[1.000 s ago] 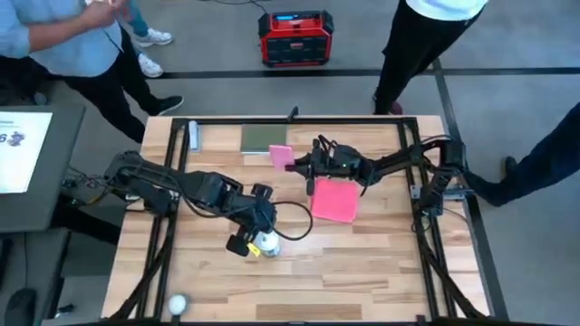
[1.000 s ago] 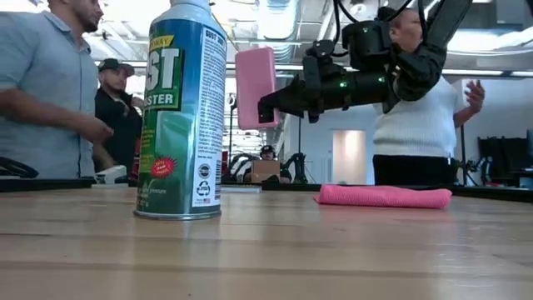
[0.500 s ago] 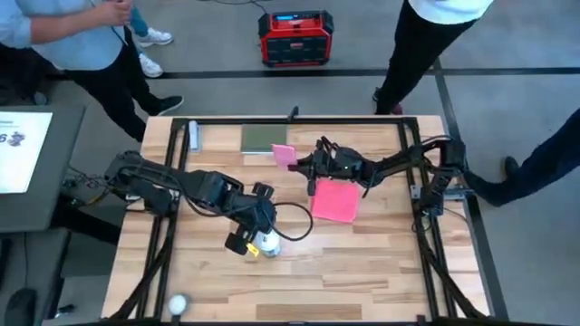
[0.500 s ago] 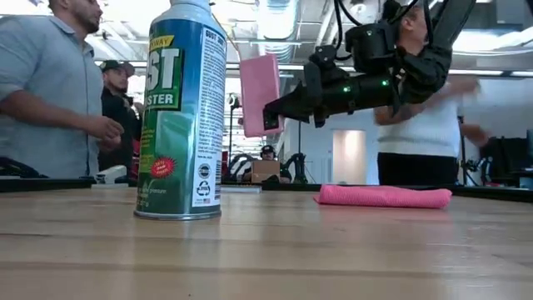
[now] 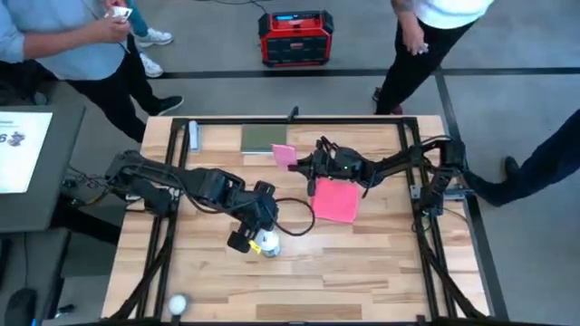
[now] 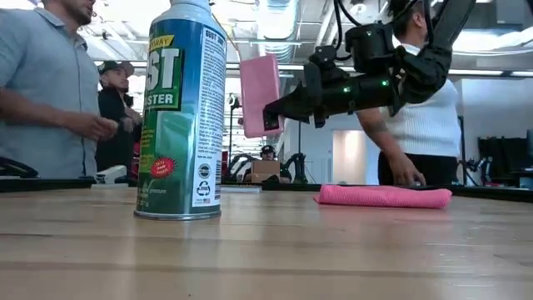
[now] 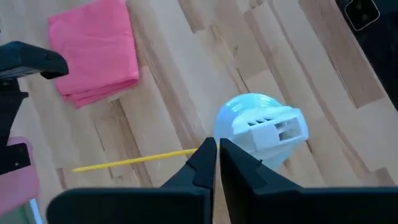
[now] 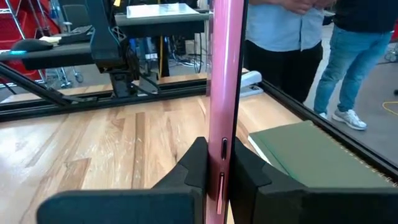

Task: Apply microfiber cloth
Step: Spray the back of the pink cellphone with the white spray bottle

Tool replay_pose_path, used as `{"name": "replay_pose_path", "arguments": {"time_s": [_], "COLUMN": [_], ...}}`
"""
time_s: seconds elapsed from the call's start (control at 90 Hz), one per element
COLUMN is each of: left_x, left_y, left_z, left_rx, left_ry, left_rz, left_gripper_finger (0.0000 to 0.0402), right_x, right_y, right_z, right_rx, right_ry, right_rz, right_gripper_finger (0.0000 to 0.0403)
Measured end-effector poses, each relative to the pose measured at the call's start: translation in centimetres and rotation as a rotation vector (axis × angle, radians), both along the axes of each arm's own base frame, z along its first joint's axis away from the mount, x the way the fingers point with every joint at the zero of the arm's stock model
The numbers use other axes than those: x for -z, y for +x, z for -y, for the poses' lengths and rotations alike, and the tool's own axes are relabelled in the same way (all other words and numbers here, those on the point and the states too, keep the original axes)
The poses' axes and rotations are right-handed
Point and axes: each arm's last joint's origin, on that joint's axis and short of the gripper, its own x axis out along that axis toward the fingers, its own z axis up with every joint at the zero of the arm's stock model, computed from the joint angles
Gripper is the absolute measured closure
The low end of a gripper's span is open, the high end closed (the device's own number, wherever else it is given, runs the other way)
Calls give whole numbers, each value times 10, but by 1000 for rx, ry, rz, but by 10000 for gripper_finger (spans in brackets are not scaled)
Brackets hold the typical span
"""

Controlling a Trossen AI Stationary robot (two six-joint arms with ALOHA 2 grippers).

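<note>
The microfiber cloth (image 5: 333, 201) is a folded pinkish-red square. It lies flat on the table, right of centre, and also shows in the low view (image 6: 383, 196) and the left wrist view (image 7: 93, 50). No gripper touches the microfiber cloth. Just left of and beyond it, my right gripper (image 5: 297, 163) is shut on a phone (image 5: 284, 156) with a pink back, held above the table. A blue-green spray can (image 6: 181, 117) stands upright near the table's middle. My left gripper (image 7: 216, 149) is shut right beside the can's white nozzle cap (image 7: 264, 127). A thin yellow straw (image 7: 134, 160) runs past the fingertips. My right gripper pinches the phone's lower end (image 8: 222, 168) between its two fingers, one on each flat face. The fingers reach in about level from the table's right. The phone stands upright above the fingers (image 6: 259, 93), clear of the table. My left gripper: I cannot tell whether its shut fingertips touch the can or the straw.
A dark green pad (image 5: 263, 138) lies at the far edge, beyond the phone. A small white object (image 5: 193, 136) lies at the far left and a white ball (image 5: 178, 303) at the near left. People stand around the far side, and a hand (image 6: 408, 177) shows behind the cloth.
My right gripper has sunk a little with the phone, which stays upright and clear of the table. The cloth and the can have not moved.
</note>
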Motion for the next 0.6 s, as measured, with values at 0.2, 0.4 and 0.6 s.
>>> {"name": "replay_pose_path", "arguments": {"time_s": [0.2, 0.4, 0.6], "left_x": [0, 0, 8], "left_y": [0, 0, 6], "left_z": [1, 1, 3], "left_rx": [-4, -5, 0], "left_ry": [-5, -7, -7], "left_rz": [0, 1, -32], "left_gripper_finger": [402, 402, 402], "right_x": [0, 0, 0], "right_y": [0, 0, 0], "right_z": [0, 0, 0], "right_rx": [0, 0, 0], "right_ry": [4, 5, 6], "right_rz": [1, 1, 2], "right_gripper_finger": [386, 386, 386]}}
